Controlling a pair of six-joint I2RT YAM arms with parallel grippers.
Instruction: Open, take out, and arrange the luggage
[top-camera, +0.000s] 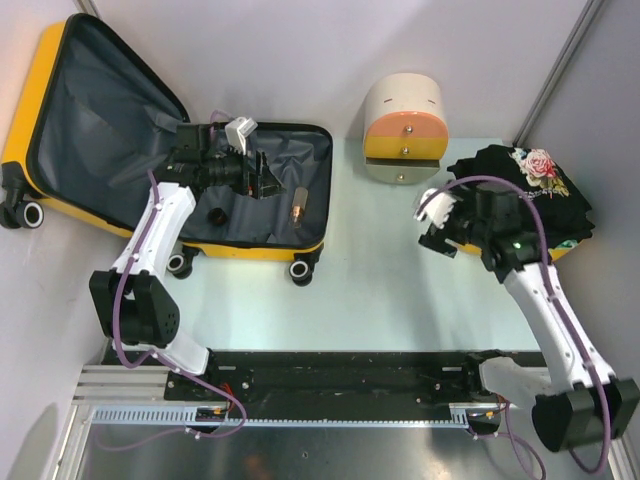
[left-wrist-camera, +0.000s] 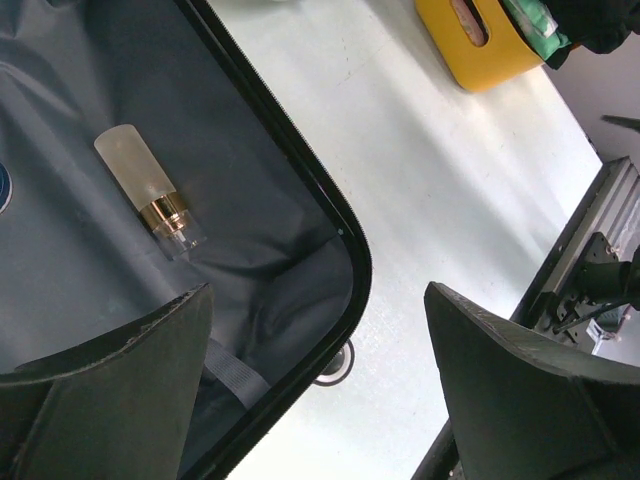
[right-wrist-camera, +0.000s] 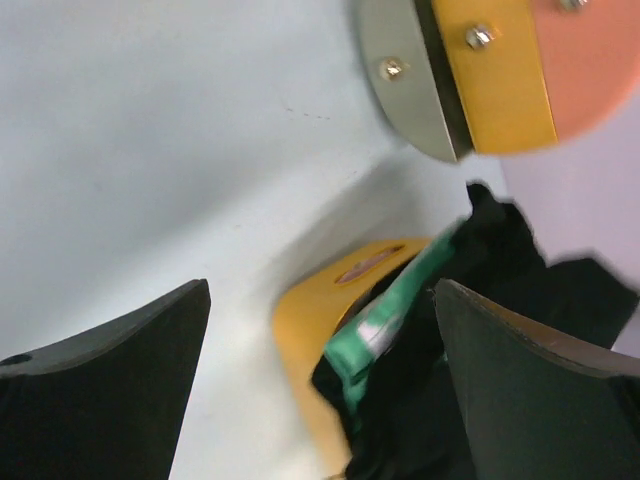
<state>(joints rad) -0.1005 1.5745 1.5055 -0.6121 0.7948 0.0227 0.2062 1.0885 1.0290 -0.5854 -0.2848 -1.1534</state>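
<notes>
The luggage (top-camera: 255, 240), a yellow hard-shell suitcase, lies open at the left of the table, its lid (top-camera: 100, 120) leaning against the wall. On its dark grey lining (left-wrist-camera: 90, 270) lie a frosted bottle with a gold collar (left-wrist-camera: 150, 195) (top-camera: 299, 203) and a small black round thing (top-camera: 215, 215). My left gripper (top-camera: 262, 178) hangs open over the lower half, near its black rim (left-wrist-camera: 300, 170); nothing is between its fingers (left-wrist-camera: 318, 300). My right gripper (top-camera: 437, 215) is open and empty (right-wrist-camera: 322, 290), just left of the yellow bin.
A yellow bin (top-camera: 560, 250) (right-wrist-camera: 320, 310) at the right holds black clothing (top-camera: 530, 195) with a flower print and a green piece (right-wrist-camera: 385, 320). A cream-and-orange drawer cabinet (top-camera: 404, 130) (right-wrist-camera: 500, 70) stands at the back. The suitcase's wheels are attached to its front side.
</notes>
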